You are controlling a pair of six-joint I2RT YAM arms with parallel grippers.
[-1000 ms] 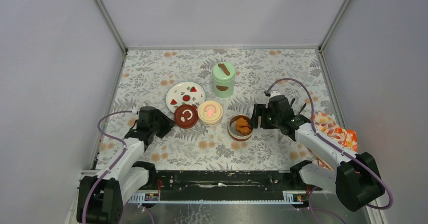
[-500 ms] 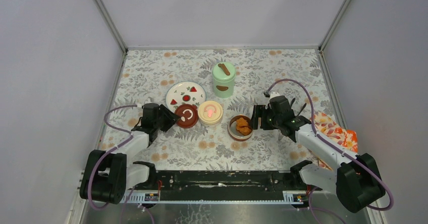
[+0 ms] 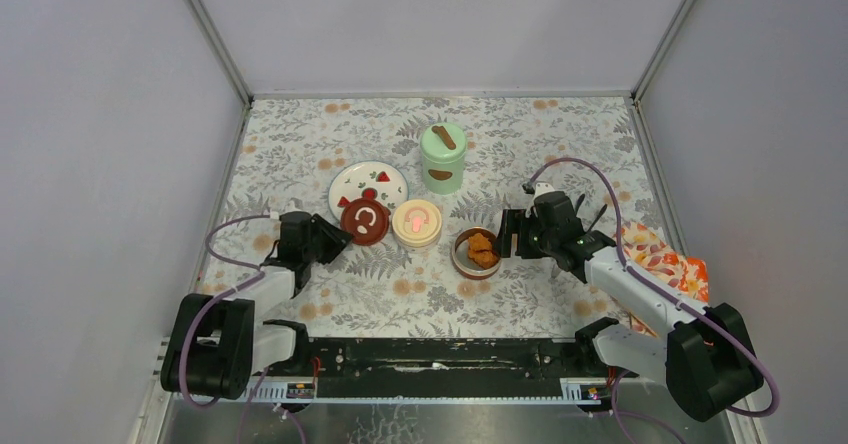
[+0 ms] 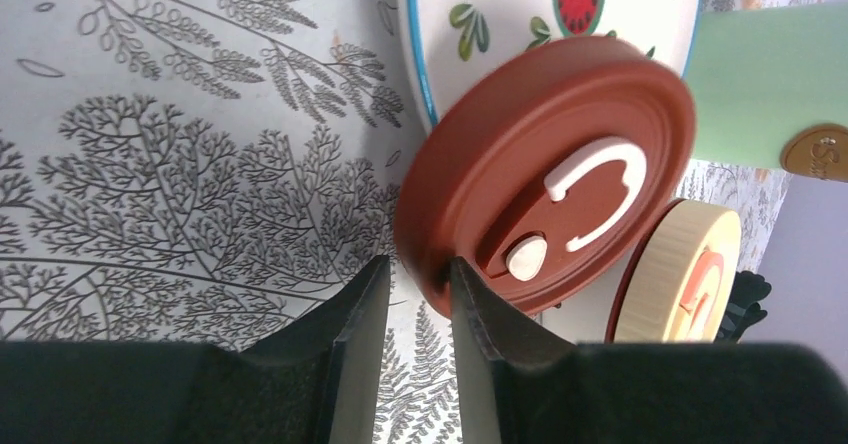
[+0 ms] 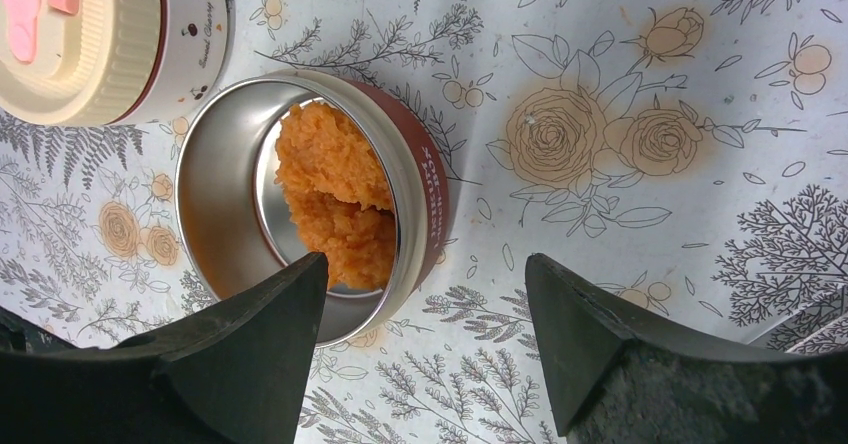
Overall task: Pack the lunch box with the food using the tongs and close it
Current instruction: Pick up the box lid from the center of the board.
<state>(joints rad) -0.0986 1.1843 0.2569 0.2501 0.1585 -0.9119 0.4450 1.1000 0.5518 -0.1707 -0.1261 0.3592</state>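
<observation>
Reading labels first: small script on the side of the cream-lidded bowl [image 5: 190, 34], seemingly "Sweet Cherry"; lettering on the red band of the open steel bowl [image 5: 215, 204] too slanted to make out; brown tag on the mint-green jar [image 4: 760, 94] cut off after a curly "S". Big white C-shape on the dark-red lid [image 4: 520, 164], tilted, overlapping the edge of the plate [image 4: 640, 14], near rim right at the tips of the left gripper [image 4: 418, 264]. Fingers there drawn narrow, a sliver of tablecloth [image 4: 200, 164] between them; pinching that rim or only touching it, can't tell. Over to the right gripper [image 5: 425, 264]: spread wide, grasping nothing, hovering at the near rim of the open steel bowl, orange fried chunks [image 5: 330, 184] heaped inside. Cream-lidded bowl just beside it. Plenty of bare tablecloth out to the right; mint-green jar well apart at the back.
</observation>
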